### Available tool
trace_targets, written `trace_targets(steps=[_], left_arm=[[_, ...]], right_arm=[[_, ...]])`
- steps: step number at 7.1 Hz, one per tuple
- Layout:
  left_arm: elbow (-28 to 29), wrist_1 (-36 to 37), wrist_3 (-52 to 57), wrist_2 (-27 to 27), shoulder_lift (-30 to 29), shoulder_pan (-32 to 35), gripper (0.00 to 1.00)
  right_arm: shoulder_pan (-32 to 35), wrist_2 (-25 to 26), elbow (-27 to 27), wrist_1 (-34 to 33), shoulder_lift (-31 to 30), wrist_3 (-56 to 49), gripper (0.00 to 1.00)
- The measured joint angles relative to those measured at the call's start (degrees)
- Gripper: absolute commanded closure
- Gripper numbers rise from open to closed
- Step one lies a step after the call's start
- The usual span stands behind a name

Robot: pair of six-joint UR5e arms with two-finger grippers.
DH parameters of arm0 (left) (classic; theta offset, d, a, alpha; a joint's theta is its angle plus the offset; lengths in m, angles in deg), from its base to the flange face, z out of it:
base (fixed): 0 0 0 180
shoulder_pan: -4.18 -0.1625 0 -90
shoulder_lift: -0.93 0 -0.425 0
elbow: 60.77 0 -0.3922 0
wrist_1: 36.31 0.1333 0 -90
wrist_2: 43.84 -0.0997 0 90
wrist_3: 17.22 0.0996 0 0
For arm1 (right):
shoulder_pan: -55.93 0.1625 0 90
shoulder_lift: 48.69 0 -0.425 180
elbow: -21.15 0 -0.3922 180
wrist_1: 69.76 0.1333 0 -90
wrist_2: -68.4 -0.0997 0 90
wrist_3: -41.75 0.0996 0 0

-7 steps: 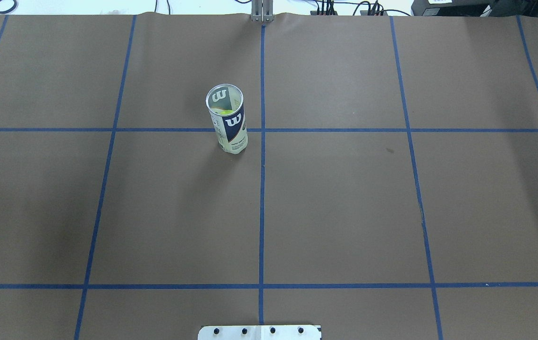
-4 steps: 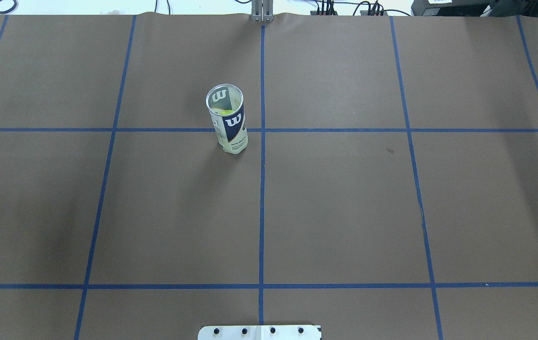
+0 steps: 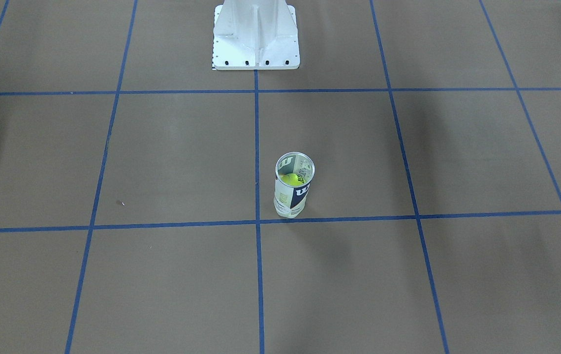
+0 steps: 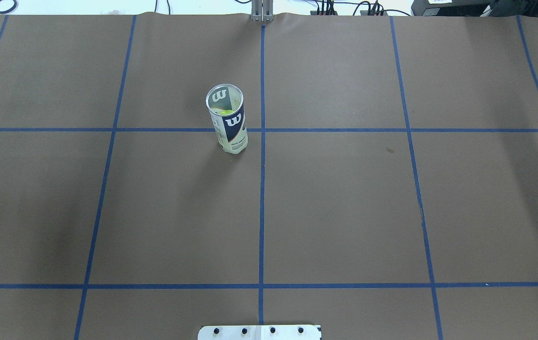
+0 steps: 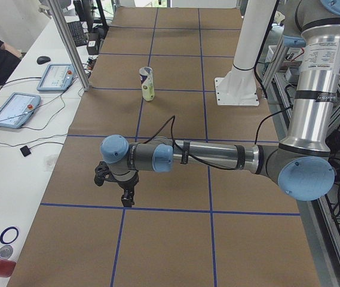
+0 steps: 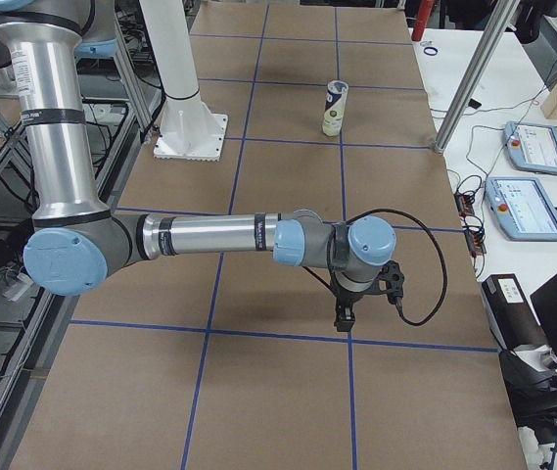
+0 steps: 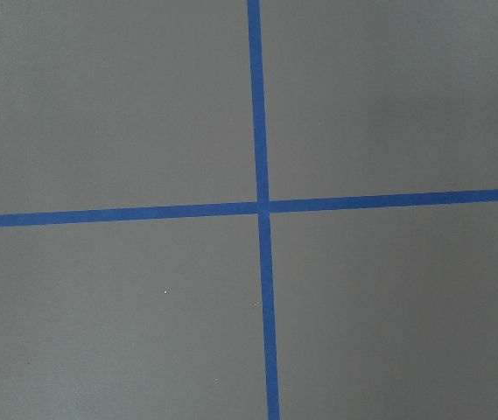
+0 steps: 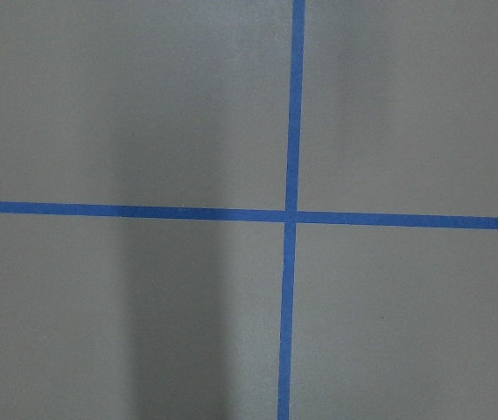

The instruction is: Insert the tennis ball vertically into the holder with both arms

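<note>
Overhead exterior: tennis-ball can point(image 4: 228, 123) upright, just left of centre; left gripper point(image 5: 126, 196) likely nearer than right gripper point(image 6: 345, 316); grip states: cannot tell.

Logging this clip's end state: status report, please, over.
Left pincer and right pincer hang over brown table, open or shut unclear. Clear plastic cylindrical can with navy label stands upright, yellow-green tennis ball inside. Neither pincer near it.

Blue tape cross point(image 8: 290, 216) on brown table point(image 8: 126, 105)
</note>
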Motion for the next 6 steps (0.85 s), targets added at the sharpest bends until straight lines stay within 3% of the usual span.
trace_targets(steps=[6], left_arm=[[-0.17,-0.33,0.01,-0.03,-0.27,0.06,0.0]], right_arm=[[0.06,0.12,-2.26,0.09,-3.82,-0.49,0.01]])
